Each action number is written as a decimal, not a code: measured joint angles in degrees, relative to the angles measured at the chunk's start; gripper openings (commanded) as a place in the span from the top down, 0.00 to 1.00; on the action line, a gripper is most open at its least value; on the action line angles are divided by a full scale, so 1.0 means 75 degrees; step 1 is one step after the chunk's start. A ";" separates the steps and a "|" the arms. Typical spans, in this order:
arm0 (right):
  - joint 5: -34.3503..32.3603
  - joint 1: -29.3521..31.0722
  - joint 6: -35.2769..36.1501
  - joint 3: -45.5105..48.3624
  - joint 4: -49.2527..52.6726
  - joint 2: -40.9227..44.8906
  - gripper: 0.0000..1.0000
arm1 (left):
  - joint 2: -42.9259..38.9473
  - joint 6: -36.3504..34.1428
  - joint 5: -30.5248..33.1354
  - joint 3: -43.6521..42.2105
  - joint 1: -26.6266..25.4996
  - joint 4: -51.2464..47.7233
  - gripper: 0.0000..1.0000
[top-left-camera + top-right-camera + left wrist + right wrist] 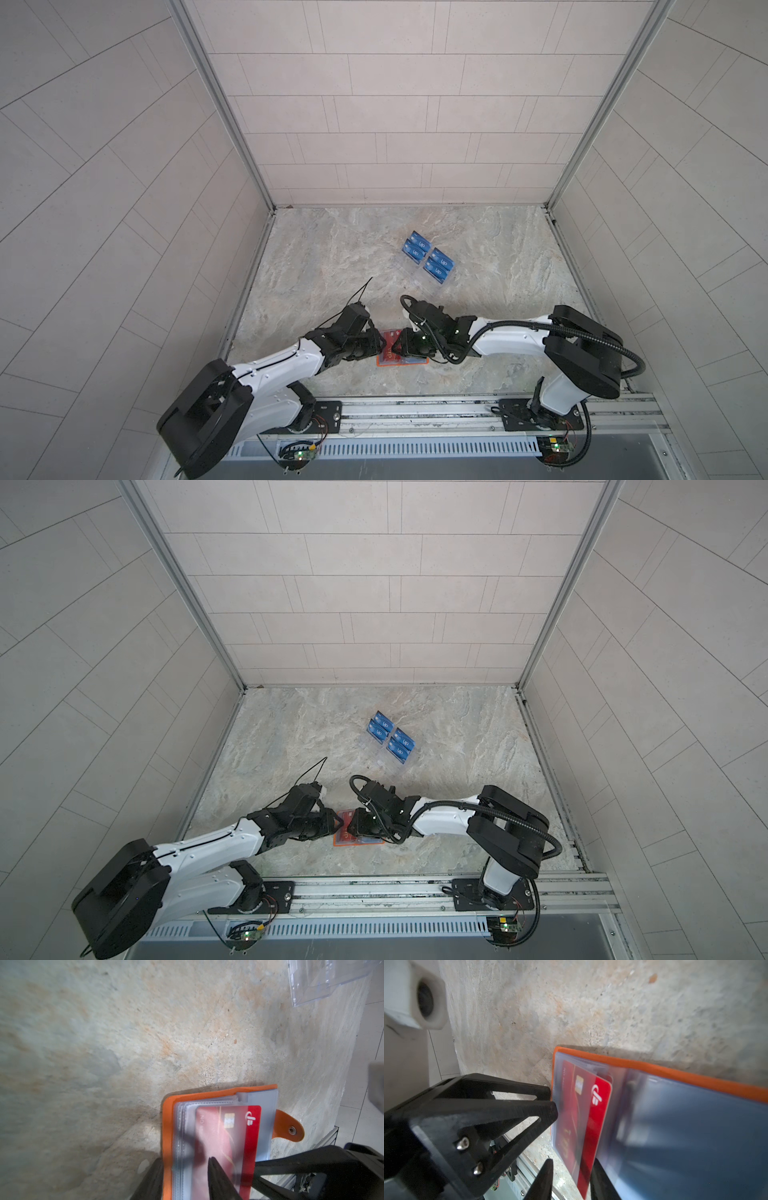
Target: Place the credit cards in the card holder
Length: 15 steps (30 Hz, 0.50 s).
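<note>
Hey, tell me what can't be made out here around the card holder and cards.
Card holder: both top views, mostly under the left gripper and right gripper.
Red card: left wrist view, partly veiled by a cloudy sleeve and a finger.
Blue cards: top views, too small to count.
Clear stand: left wrist view, cut off by the edge.

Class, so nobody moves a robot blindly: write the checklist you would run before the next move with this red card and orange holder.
1. Card holder lies open on the table: ok.
2. Left pincer clamps the holder's edge: ok.
3. Red card fully inside its sleeve: not ok, one end sticks out.
4. Right pincer grips the red card: not ok, jaws straddle it with a gap.
5. All cards stowed: not ok, blue cards sit in the clear stand.
</note>
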State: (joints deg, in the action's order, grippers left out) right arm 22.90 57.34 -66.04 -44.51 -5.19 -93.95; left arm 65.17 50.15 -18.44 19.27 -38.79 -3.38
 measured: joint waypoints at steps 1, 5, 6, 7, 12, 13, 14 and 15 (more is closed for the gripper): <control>0.0000 0.0003 0.0006 -0.0032 0.0015 -0.0079 0.66 | 0.0000 0.0000 0.0000 -0.0006 0.0000 0.0015 0.60; 0.0009 0.0006 0.0090 -0.0163 0.0085 -0.0341 0.66 | 0.0006 0.0006 0.0000 -0.0009 0.0000 0.0035 0.60; 0.0017 0.0006 0.0128 -0.0210 0.0117 -0.0399 0.66 | 0.0009 0.0006 0.0000 -0.0009 0.0000 0.0044 0.60; 0.0023 0.0006 0.0169 -0.0251 0.0149 -0.0452 0.66 | 0.0012 0.0006 0.0003 -0.0009 0.0003 0.0052 0.60; 0.0015 0.0076 0.0469 -0.0583 0.0545 -0.0595 0.66 | 0.0026 0.0020 0.0009 -0.0009 0.0003 0.0079 0.60; 0.0000 0.0117 0.0586 -0.0723 0.0717 -0.0632 0.66 | 0.0029 0.0029 0.0006 -0.0009 0.0003 0.0079 0.60; -0.0023 0.0157 0.0673 -0.0833 0.0877 -0.0650 0.66 | 0.0032 0.0029 0.0012 -0.0009 0.0003 0.0085 0.60; -0.0058 0.0210 0.0784 -0.0944 0.1072 -0.0662 0.65 | 0.0032 0.0032 0.0017 -0.0009 0.0003 0.0090 0.60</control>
State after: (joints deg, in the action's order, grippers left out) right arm 22.46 58.92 -60.16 -51.59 2.85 -98.91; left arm 65.41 50.39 -18.31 19.20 -38.76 -2.70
